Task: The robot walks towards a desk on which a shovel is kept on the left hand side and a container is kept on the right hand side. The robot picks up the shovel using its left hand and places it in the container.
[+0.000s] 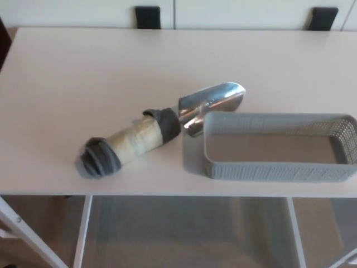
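The shovel (162, 131) lies on the white desk (83, 78), left of centre. It has a thick cream handle with dark grey ends and a shiny metal blade pointing up and to the right. Its blade touches or nearly touches the far left corner of the grey mesh container (279, 146), which stands to the right near the desk's front edge with nothing in it. Neither of my hands shows in the head view.
The desk's front edge runs across the lower part of the picture, with white legs (83, 229) and brown carpet below. Two dark blocks show beyond the far edge. The container's right end is cut off by the picture's edge.
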Robot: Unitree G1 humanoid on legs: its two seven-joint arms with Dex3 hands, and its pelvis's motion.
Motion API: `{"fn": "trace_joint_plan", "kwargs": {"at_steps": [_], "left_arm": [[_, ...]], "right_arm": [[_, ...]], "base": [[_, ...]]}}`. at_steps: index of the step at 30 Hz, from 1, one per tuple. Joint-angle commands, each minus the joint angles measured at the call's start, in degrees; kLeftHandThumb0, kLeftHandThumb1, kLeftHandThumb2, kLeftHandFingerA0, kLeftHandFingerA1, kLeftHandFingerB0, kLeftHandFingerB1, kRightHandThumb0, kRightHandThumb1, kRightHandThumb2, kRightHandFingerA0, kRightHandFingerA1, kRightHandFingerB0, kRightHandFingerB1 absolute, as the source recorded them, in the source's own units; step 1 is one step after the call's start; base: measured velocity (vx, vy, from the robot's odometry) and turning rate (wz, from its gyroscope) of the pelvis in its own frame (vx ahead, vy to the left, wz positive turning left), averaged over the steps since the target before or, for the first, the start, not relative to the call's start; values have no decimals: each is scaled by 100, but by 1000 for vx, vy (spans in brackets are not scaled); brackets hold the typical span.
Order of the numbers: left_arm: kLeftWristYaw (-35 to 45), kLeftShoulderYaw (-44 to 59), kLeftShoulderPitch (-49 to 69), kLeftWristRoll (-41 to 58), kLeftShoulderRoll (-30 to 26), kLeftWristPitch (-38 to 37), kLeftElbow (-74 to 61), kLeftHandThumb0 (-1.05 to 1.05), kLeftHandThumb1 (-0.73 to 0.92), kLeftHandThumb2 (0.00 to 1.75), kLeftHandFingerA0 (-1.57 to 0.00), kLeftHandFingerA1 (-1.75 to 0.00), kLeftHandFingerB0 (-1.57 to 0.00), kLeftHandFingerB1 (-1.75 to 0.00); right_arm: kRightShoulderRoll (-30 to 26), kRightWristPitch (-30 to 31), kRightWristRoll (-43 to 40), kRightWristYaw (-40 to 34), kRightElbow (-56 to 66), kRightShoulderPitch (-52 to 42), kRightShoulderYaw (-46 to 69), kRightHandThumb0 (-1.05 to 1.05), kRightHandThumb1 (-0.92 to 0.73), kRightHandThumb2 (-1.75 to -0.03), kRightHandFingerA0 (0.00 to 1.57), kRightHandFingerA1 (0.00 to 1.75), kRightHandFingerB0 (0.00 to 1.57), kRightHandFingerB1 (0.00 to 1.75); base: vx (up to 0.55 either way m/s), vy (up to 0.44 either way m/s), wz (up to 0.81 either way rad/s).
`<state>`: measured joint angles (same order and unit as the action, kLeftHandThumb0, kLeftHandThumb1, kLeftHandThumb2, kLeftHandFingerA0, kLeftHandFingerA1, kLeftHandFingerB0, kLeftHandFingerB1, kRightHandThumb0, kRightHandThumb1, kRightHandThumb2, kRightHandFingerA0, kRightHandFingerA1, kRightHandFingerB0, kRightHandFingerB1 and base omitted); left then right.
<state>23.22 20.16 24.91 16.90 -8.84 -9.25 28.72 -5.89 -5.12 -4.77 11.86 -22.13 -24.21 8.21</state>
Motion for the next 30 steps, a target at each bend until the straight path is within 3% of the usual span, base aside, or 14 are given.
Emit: {"fn": "trace_joint_plan", "kwargs": {"at_steps": [1, 5, 6, 8, 9, 10, 11, 12, 21, 22, 23, 26, 27, 30], "left_arm": [[17, -66, 166, -27, 14, -25, -143, 1, 38, 86, -27, -56, -26, -55], [-77, -197, 288, -83, 34, 142, -387, 2, 40, 88, -26, -56, -25, -53], [-58, -211, 307, -67, 31, 126, -415, 2, 60, 57, -37, -42, -35, -37], [47, -209, 311, -14, 22, 55, -319, 0, 59, 56, -38, -42, -36, -37], [47, -216, 284, -12, 12, 80, -312, 3, 42, 89, -25, -55, -24, -53], [40, -212, 236, -24, -6, 67, -245, 2, 41, 88, -26, -55, -25, -53], [3, -216, 257, -14, 9, 110, -315, 3, 59, 56, -37, -42, -36, -36], [49, -183, 212, 67, 30, 107, -286, 2, 40, 88, -26, -56, -26, -54], [-56, -274, 256, -76, -10, 178, -473, 0, 37, 86, -27, -56, -26, -54], [-90, -406, 354, -344, -63, -101, -464, -3, 39, 86, -26, -56, -24, -53], [-14, -580, 443, -629, -153, -582, -409, -7, 57, 55, -35, -41, -35, -35], [-5, -1092, 727, -1428, -443, -1702, -592, -19, 52, 56, -40, -41, -37, -34], [-52, -1354, 1041, -1822, -553, -1814, -1241, -35, 41, 63, -40, -45, -37, -41], [934, -1834, 1613, -1489, -983, -1807, -2723, -38, 44, 65, -36, -43, -35, -41]], "right_arm": [[72, 268, -121, -53, 685, -409, -6, -28, -65, -59, 51, 54, 38, 45], [174, 729, -369, 75, 1379, -800, 13, -29, -65, -58, 50, 51, 37, 45], [158, 755, -355, 88, 1489, -846, -1, -30, -66, -59, 51, 52, 38, 45], [141, 790, -342, 80, 1529, -868, 9, -29, -65, -58, 48, 51, 35, 44], [142, 784, -322, 67, 1539, -852, 3, -29, -66, -59, 50, 53, 37, 44], [139, 784, -309, 55, 1508, -812, 3, -28, -65, -58, 50, 53, 37, 44], [126, 784, -276, 41, 1466, -775, -5, -28, -65, -59, 50, 53, 37, 44], [105, 768, -250, 43, 1435, -718, -17, -27, -66, -59, 51, 52, 37, 44], [-20, 615, -96, 26, 1217, -536, -71, -30, -65, -59, 53, 51, 37, 43], [-33, 601, -85, 15, 1190, -559, -59, -31, -64, -58, 54, 51, 39, 43], [-36, 628, -87, 3, 1195, -561, -51, -31, -64, -58, 54, 51, 39, 44], [-28, 643, -70, -17, 1179, -524, -50, -30, -65, -58, 54, 51, 39, 44], [-19, 644, -61, -15, 1178, -513, -65, -29, -66, -59, 54, 51, 39, 44], [-8, 625, -75, 7, 1192, -520, -62, -30, -66, -59, 53, 51, 38, 44]], "base": [[21, 21, 13], [-8, -21, 6], [0, 0, 0], [16, -49, 0], [31, -85, -1], [22, -59, 10], [0, 0, 0], [0, 0, 0], [0, 0, 0], [0, 0, 0], [0, 0, 0], [0, 0, 0], [0, 0, 0], [0, 0, 0]]}}
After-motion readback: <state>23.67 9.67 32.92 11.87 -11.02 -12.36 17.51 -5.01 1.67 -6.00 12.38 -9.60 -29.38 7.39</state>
